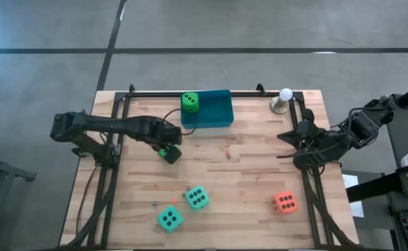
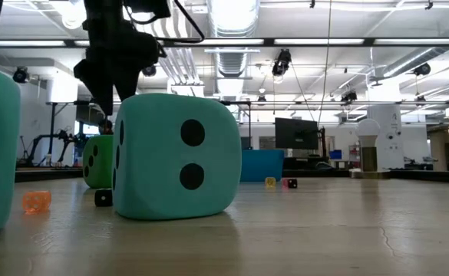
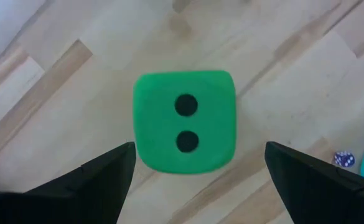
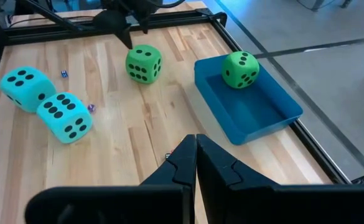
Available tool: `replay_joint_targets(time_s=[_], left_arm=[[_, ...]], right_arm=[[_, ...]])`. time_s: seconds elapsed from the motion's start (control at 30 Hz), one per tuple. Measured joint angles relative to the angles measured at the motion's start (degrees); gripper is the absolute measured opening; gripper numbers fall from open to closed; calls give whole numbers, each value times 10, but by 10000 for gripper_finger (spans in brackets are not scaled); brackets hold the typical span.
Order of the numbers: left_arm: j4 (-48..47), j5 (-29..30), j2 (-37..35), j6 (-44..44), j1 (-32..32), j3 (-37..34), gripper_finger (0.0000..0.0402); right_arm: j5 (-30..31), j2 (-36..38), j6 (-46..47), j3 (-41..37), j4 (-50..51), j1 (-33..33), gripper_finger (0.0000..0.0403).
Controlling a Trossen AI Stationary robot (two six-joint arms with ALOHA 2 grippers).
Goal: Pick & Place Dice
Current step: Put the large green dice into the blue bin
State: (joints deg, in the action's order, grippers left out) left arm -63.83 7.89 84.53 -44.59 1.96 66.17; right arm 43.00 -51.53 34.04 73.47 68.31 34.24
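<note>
Left wrist view: bright green die (image 3: 185,121), soft-looking, two dark pips up.

no readable text, labels, brands or signs anywhere, only dark pips on the dice (image 4: 144,64)
</note>
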Motion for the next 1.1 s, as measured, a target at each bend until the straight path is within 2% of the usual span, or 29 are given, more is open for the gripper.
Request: replay_joint_targets(time_s=[0.13, 0.33, 0.57, 0.93, 1.1], left_arm=[[3, 0, 0, 12, 10, 0, 366], [44, -1, 1, 39, 19, -29, 397], [87, -21, 1, 42, 23, -77, 399], [89, -19, 1, 42, 24, -86, 399], [118, -17, 9, 41, 24, -107, 399]], right_arm=[[0, 0, 0, 0, 0, 0, 8], [0, 0, 0, 0, 0, 0, 8], [0, 0, 0, 0, 0, 0, 8], [0, 0, 0, 0, 0, 0, 8], [0, 0, 0, 0, 0, 0, 8]])
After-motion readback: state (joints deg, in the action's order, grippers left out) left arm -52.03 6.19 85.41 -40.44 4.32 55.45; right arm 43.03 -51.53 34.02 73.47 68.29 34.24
